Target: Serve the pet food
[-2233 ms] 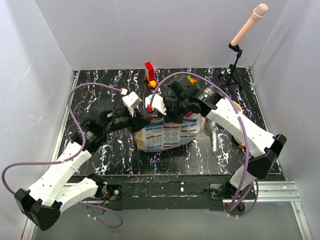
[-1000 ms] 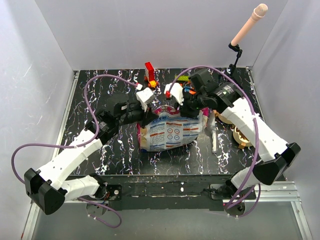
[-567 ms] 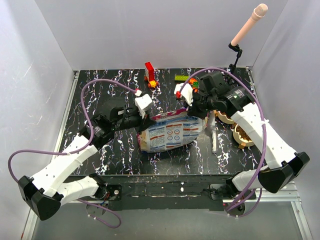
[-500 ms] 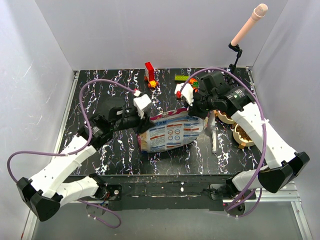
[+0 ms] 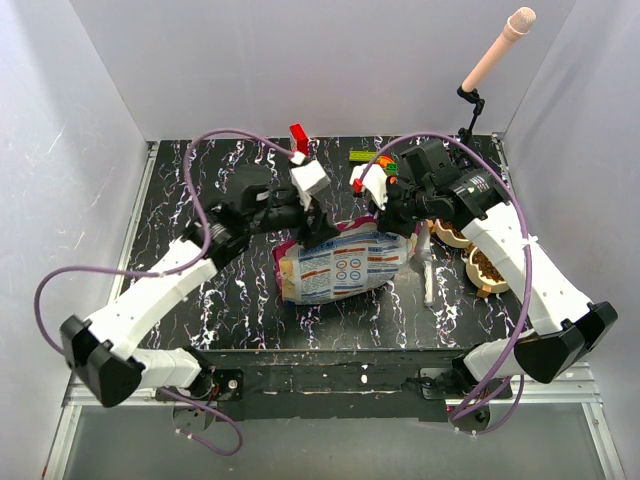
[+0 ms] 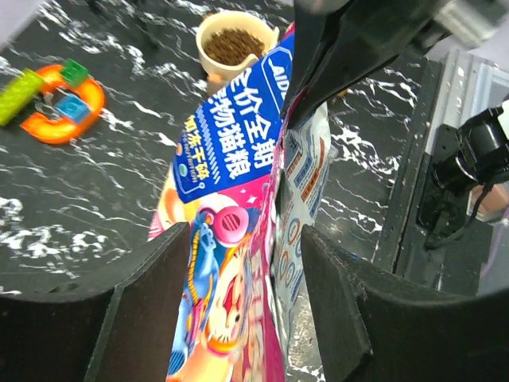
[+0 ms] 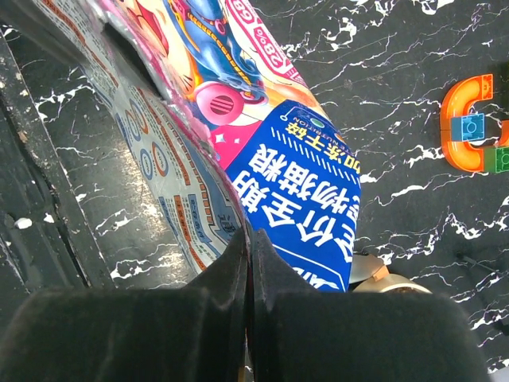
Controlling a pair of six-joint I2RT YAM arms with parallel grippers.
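The bag (image 5: 340, 262) stands upright mid-table, printed panel to the front. Right of it I see two bowls. The outer bowl (image 5: 487, 268) holds brown kibble (image 5: 486, 266). The inner bowl (image 5: 447, 233) is half hidden under my right arm. My left wrist view shows a bowl full of kibble just past the bag's far end; I can't tell which bowl it is. An orange toy ring (image 6: 64, 99) with blocks sits apart from the bag.

Both arms reach in over the bag from opposite sides. The left gripper (image 6: 246, 239) stands wide, its fingers (image 6: 151, 318) on either side of the bag's raised edge without clamping it. The right gripper (image 7: 250, 239) is pinched tight on the bag's blue end.
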